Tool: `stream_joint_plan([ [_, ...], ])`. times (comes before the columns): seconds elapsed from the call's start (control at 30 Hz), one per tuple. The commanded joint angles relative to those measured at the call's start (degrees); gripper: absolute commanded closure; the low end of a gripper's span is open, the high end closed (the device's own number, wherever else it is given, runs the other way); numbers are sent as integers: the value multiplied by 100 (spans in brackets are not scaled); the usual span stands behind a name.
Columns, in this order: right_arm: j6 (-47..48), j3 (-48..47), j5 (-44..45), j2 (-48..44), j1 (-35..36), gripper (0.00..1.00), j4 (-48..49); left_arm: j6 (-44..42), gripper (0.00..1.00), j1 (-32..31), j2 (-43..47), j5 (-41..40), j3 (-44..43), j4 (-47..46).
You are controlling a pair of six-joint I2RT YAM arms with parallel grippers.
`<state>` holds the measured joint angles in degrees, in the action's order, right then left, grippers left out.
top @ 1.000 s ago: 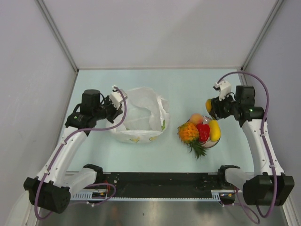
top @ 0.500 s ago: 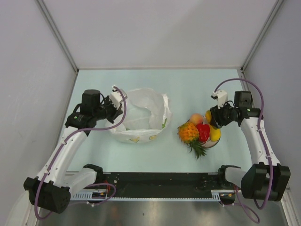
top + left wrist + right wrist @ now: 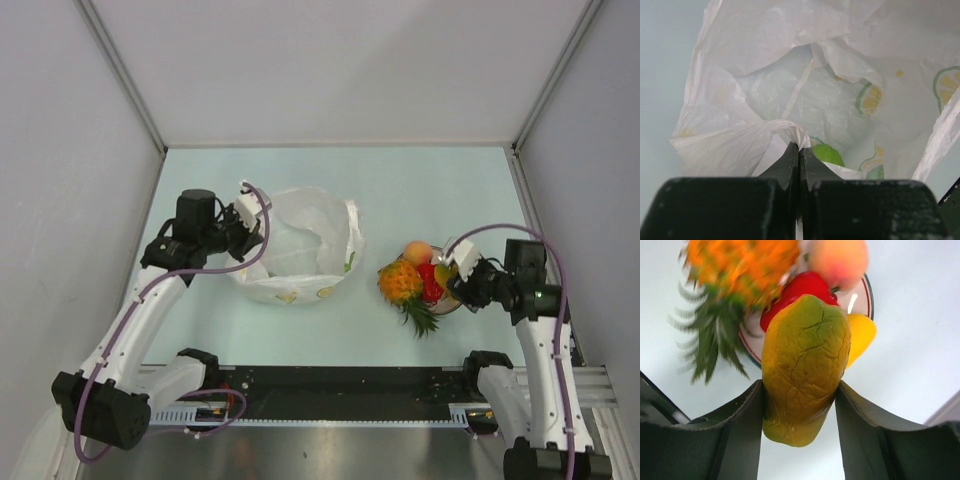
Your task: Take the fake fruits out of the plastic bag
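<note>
Mango (image 3: 805,370) clamped between right gripper (image 3: 800,386) jaws (green-yellow skin, creased); pineapple (image 3: 735,260), red bell pepper (image 3: 797,287), peach (image 3: 839,260), lemon (image 3: 861,335) on plate (image 3: 869,297) just beyond the jaw tips. Left gripper (image 3: 799,151) jaws pressed together, pinching plastic bag (image 3: 790,60) rim; bag mouth gapes ahead of them.

Robot lab booth, bare white walls (image 3: 340,70)

pale green table (image 3: 400,190), flat, walled on three sides. crinkled white plastic bag (image 3: 300,250) lies on it directly ahead of the left gripper (image 3: 799,150) jaws, its rim pinched between them. round plate (image 3: 866,297) rests on it just beyond the right gripper (image 3: 800,390) jaws. pineapple (image 3: 402,283) crown reaches past the plate rim over the table, left of those jaws.
</note>
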<state>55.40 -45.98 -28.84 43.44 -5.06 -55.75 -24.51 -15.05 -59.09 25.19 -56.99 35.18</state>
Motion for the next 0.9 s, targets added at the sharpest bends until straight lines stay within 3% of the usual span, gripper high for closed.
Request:
stream_joint_plan([
  [0.0, 2535, 527, -174, -467, -135, 67, -657, 122, 100, -33, -67, 197, -75, -82],
  [0.4, 5856, 818, -807, 261, -672, 66, -814, 87, 100, -33, -243, 65, -181, 33],
  [0.57, 6413, 959, -790, 305, -681, 64, -1043, 96, 100, -33, -322, 65, -216, 33],
  [0.87, 6422, 1196, -693, 402, -725, 63, -754, 192, 100, -42, -480, 144, -295, -37],
])
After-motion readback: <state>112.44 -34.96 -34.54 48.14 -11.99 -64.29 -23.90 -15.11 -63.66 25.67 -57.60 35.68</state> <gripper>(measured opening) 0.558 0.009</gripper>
